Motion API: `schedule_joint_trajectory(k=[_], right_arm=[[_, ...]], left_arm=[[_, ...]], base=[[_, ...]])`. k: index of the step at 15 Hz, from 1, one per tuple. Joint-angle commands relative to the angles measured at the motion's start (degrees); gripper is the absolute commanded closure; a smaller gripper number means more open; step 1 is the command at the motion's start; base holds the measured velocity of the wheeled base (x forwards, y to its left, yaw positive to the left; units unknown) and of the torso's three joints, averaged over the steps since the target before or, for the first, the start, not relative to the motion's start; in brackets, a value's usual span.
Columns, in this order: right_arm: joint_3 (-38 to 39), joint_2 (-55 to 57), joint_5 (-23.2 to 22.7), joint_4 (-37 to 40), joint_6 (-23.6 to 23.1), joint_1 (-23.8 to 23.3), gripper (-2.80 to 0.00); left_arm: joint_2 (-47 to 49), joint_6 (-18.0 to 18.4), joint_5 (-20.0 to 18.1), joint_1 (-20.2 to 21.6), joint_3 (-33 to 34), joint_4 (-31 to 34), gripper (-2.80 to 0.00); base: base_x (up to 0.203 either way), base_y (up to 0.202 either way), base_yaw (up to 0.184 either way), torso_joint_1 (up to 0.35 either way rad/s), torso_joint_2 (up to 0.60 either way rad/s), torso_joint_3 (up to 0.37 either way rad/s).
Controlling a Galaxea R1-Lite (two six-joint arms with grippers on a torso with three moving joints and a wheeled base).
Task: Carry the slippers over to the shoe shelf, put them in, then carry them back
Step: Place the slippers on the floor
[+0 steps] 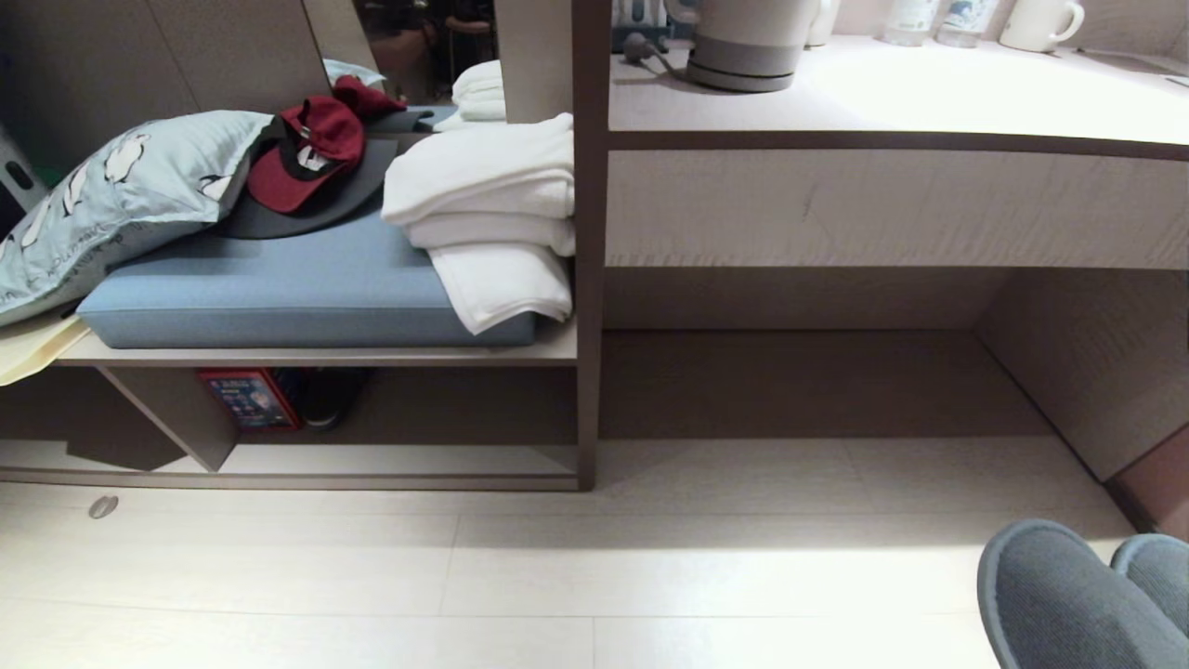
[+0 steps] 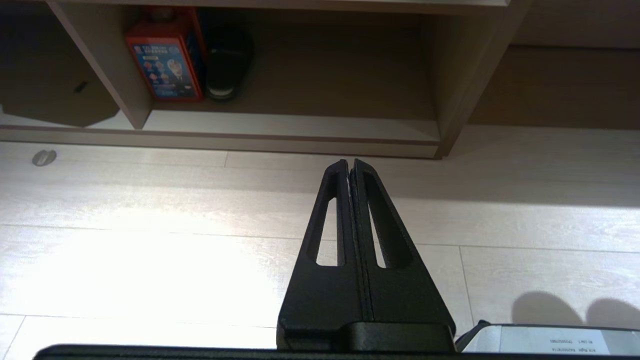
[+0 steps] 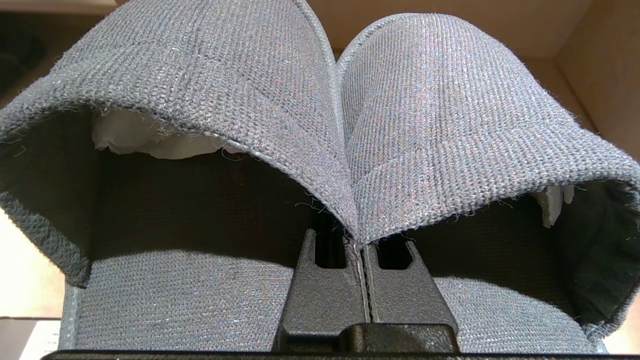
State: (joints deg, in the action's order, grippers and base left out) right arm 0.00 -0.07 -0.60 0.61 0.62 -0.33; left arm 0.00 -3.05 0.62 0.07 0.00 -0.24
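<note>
The slippers [image 3: 320, 125] are of coarse, knitted grey fabric with rounded closed toes and flat soles; white stuffing is seen inside both. They are held side by side, the adjoining inner edges of their uppers pinched together by the right gripper [image 3: 361, 245], whose black slotted fingers are pressed tight on the cloth. In the head view the toes are seen at the near right, above the pale plank floor [image 1: 520, 576]. The shoe shelf [image 1: 390, 460], of matt beige wood-grain board with a slanted divider, lies far left. The left gripper [image 2: 350, 162] is closed on nothing, above the floor before the shelf.
</note>
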Motion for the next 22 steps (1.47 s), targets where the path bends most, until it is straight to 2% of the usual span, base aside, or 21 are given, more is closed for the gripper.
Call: schedule_joint_trajectory(k=[1,22], right_arm=[[0.0,0.07,-0.02,0.01,-0.01,0.07,0.0],[0.0,0.07,-0.02,0.01,-0.01,0.03,0.0]], left_arm=[[0.09,-0.03,0.08,0.01,0.0,-0.02,0.0],[0.09,0.06,0.08,0.01,0.0,-0.02,0.0]], base=[[0.0,0.0,0.0,0.002,0.01,-0.2],[0.0,0.0,0.0,0.004,0.0,-0.198]])
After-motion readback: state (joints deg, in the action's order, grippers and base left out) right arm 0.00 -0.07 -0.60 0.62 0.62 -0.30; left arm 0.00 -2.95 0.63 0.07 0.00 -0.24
